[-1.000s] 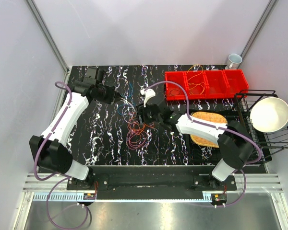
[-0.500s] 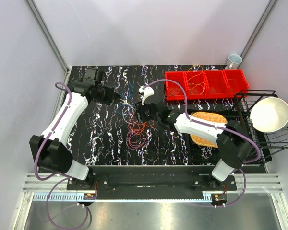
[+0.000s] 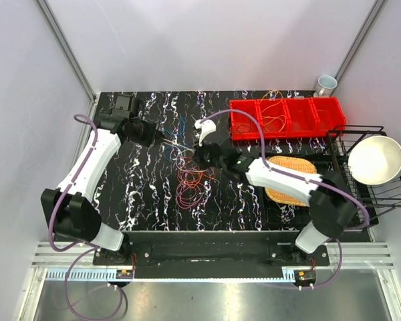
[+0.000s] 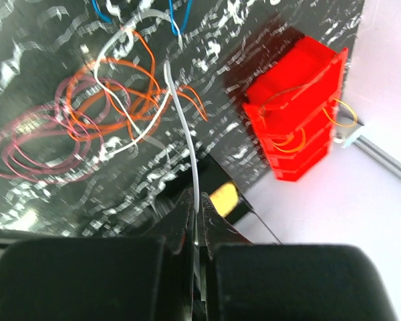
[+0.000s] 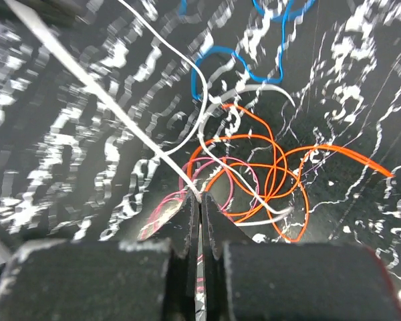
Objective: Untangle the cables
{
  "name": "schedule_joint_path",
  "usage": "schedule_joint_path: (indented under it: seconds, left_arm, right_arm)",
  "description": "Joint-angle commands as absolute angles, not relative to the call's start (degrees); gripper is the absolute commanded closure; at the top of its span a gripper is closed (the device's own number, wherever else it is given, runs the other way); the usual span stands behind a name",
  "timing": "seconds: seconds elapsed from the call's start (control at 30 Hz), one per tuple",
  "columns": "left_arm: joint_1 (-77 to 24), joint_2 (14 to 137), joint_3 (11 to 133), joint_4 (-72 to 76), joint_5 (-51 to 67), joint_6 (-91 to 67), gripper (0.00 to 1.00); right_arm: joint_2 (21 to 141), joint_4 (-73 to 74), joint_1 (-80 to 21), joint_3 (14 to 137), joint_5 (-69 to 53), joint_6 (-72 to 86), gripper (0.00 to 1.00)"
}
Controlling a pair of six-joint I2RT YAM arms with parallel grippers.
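Cables (image 3: 187, 180) are lying tangled beyond the right pincer (image 5: 200, 200), which is just now clamping onto the white strand (image 5: 104, 100); the left pincer (image 4: 195, 208) is gripping it too, readying a pull.

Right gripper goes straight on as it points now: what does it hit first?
Likely the orange cable loops just beyond the right gripper, which is shut on the white cable. Depth is unclear; it could reach the table first.

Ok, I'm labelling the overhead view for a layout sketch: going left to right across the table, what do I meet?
left tool → cables → red bins → white bowl
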State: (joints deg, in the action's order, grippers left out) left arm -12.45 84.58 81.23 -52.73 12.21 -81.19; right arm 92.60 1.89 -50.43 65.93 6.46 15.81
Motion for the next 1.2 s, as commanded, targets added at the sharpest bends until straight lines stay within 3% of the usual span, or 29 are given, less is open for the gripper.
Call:
schedule_joint_path:
  seconds: [0.0, 0.27, 0.67, 0.77, 0.87, 0.9, 1.0, 1.17]
  left_arm:
    - [-11.78, 86.82, 82.18, -51.68, 8.26, -71.48, 1.0]
    - [-18.01, 97.54, 84.8, -51.77, 16.7, -62.67, 1.0]
    - [-23.38, 96.68, 88.58, -51.42, 15.72, -53.2, 0.98]
    - [-22.33, 93.45, 88.52, -50.1, 18.46, -45.62, 0.87]
    - [-19.69, 85.73, 81.86, -42.21, 20.3, -45.88, 0.38]
    - [-17.86, 83.95, 80.43, -40.1, 20.3, -45.7, 0.16]
    - [-13.47, 79.9, 77.52, -41.21, 20.48, -43.16, 0.03]
    - [-9.85, 75.68, 75.59, -46.84, 18.73, -36.93, 0.02]
  right_arm:
    - [80.1, 3.95, -51.24, 71.09, 5.1, 16.08, 1.0]
    - [74.97, 4.39, -51.24, 81.64, 0.18, 16.43, 1.0]
    - [72.17, 5.1, -51.15, 82.0, 3.95, 14.5, 1.0]
    - [70.06, 5.1, -51.15, 81.74, 5.53, 13.62, 1.0]
    - [68.47, 5.88, -51.15, 82.7, 7.11, 12.48, 1.0]
    - [68.21, 6.24, -51.15, 83.23, 7.55, 12.13, 1.0]
    - [67.5, 7.64, -51.15, 85.6, 10.01, 9.68, 1.0]
    - [68.64, 9.58, -50.36, 90.43, 15.55, 3.79, 1.0]
